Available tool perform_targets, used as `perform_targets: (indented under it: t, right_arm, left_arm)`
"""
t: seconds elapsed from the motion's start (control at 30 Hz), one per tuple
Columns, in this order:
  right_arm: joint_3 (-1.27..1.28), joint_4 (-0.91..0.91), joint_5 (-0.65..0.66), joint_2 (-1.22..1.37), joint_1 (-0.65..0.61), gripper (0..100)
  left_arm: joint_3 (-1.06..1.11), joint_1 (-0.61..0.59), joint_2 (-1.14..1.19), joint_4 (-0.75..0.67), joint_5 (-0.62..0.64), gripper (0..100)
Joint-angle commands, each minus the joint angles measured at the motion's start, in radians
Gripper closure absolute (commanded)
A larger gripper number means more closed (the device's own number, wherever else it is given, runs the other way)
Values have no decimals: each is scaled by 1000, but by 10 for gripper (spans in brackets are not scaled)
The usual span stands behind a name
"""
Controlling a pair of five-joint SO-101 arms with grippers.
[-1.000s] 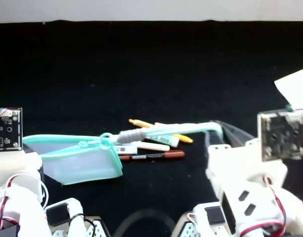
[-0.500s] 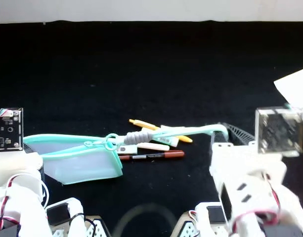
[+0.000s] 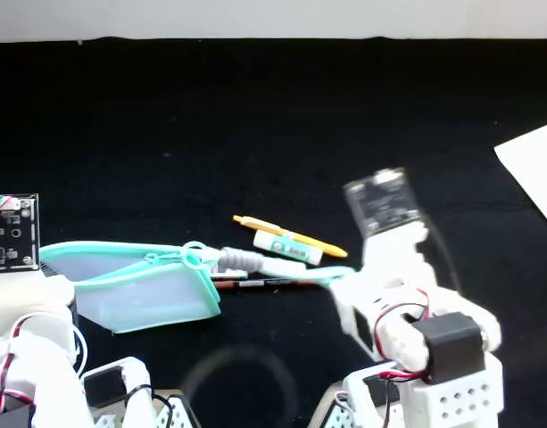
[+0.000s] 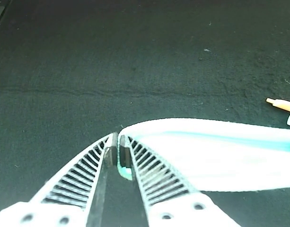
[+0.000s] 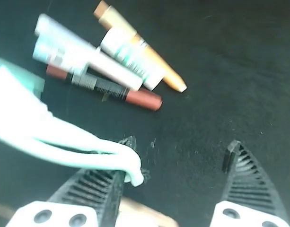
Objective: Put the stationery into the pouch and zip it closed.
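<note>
We see the left pincer [image 4: 118, 145] clamped tight on the pouch [image 3: 148, 294] rim. The pouch lies on the counter [image 3: 255, 125], lower left of the high view. The right pincer [image 5: 182, 146] is wide open and grips nothing, with the pouch strap [image 5: 64, 137] against one finger. The pens [image 3: 295, 236] sit just right of the pouch, outside it.

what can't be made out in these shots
Right gripper: the high view's motion blur smears its arm.
Pouch: its cloudy wall hides any contents, high view.
Yellow pen: cut off past its tip by the left wrist view's edge.
Brown marker: print blurred in the right wrist view.
</note>
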Motion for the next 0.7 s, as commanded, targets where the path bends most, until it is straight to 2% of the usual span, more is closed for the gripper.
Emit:
perform_targets:
  t: [0.0, 0.1, 0.27, 0.47, 0.67]
  right_arm:
    - [10, 50, 201, -7, -91, 701]
    - [-7, 39, 224, -7, -140, 701]
    - [-84, 16, 147, -5, -174, 699]
    - [-87, -19, 112, -2, -170, 699]
    - [-87, -24, 107, -5, -170, 699]
  left_arm:
    - [27, 8, 2, 8, 9, 994]
    - [18, 10, 2, 6, 64, 994]
    - [16, 12, 2, -46, 137, 994]
    - [-31, 122, 4, -83, 239, 994]
    - [-142, 140, 12, -97, 244, 994]
